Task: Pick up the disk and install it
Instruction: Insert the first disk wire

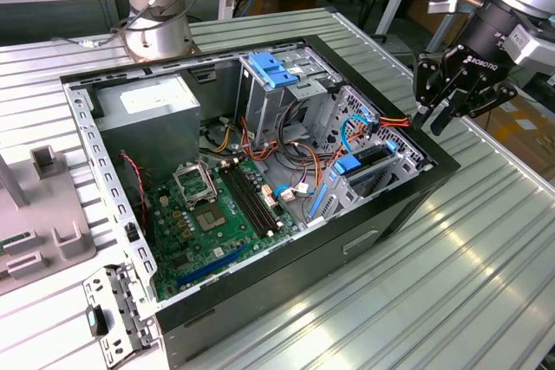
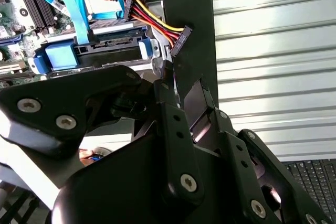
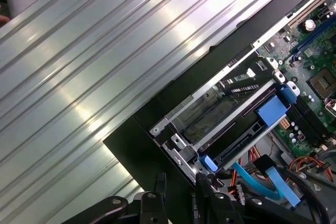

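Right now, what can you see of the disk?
The disk sits on edge in the drive bay at the case's corner on the exterior view's right: dark metal, blue plastic carrier, blue tab. In the second wrist view a light-blue cable reaches its connector edge. The gripper hovers just outside the case, holding nothing.

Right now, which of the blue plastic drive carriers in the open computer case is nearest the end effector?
The blue-framed carrier with the disk in the lower bay by the case's edge, beside the end effector; the light-blue bracket sits atop the farther cage.
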You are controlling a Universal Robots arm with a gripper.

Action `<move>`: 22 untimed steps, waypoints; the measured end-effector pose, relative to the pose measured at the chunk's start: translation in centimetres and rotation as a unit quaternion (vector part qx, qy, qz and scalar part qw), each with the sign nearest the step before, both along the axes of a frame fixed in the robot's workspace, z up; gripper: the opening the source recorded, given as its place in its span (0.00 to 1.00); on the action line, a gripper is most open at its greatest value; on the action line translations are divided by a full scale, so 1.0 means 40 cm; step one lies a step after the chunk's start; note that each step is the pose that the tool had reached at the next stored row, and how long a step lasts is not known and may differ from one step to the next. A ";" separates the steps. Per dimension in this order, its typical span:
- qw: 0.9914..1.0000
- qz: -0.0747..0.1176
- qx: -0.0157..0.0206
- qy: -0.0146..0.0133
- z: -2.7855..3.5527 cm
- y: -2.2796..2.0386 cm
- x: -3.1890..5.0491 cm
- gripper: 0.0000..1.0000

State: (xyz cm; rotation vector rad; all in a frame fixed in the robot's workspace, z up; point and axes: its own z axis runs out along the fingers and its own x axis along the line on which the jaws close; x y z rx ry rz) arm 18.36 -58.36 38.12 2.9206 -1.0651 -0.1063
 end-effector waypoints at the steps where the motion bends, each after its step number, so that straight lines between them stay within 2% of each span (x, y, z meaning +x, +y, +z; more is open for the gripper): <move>1: 1.000 0.000 0.000 0.000 -0.001 0.002 0.000 0.36; 12: 1.000 0.009 0.000 0.000 -0.007 0.026 0.002 0.36; 22: 1.000 0.017 0.000 0.000 -0.010 0.036 0.006 0.36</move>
